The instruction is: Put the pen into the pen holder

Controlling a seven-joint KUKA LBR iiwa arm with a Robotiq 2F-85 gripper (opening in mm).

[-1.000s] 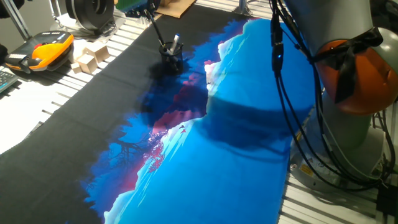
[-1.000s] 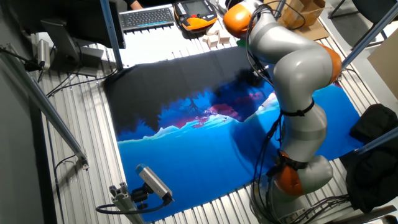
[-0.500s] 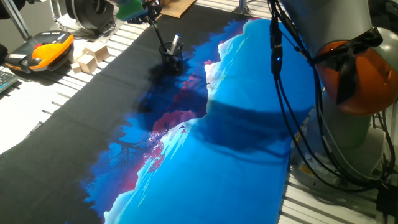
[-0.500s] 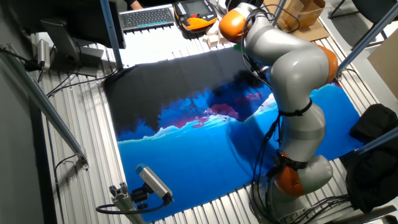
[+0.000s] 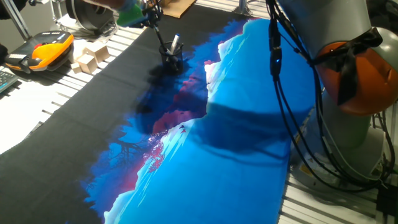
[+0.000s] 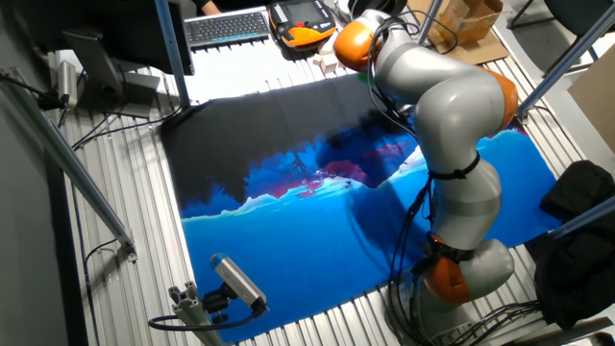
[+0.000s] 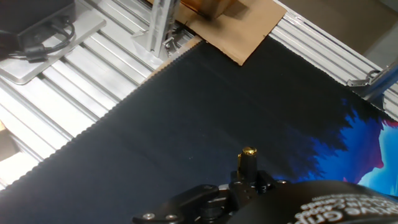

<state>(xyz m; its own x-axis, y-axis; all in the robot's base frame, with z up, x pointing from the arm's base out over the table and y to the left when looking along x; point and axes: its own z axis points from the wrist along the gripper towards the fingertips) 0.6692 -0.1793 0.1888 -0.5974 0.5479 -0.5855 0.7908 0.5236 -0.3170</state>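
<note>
The pen holder (image 5: 173,62) is a small black cup on the black part of the cloth, at the far side. A thicker whitish pen (image 5: 176,42) stands in it. The slender dark pen (image 5: 160,36) leans to the left with its lower end in the holder. Its upper end reaches up to my gripper (image 5: 140,11), which is blurred at the top edge. The fingers still hold it. In the hand view only dark gripper parts (image 7: 211,202) and a small gold tip (image 7: 248,151) show over black cloth. In the other fixed view my arm (image 6: 432,86) hides the holder.
Pale wooden blocks (image 5: 90,57) and an orange hand-held controller (image 5: 46,50) lie left of the cloth. Cardboard (image 7: 242,31) and a metal post (image 7: 163,25) stand beyond the cloth's far edge. A keyboard (image 6: 229,24) lies at the back. The blue-and-black cloth (image 5: 236,155) covers the table.
My gripper has come down a little, and the arm's upper joint has swung a little to the left. The pen's lower end stays in the holder.
</note>
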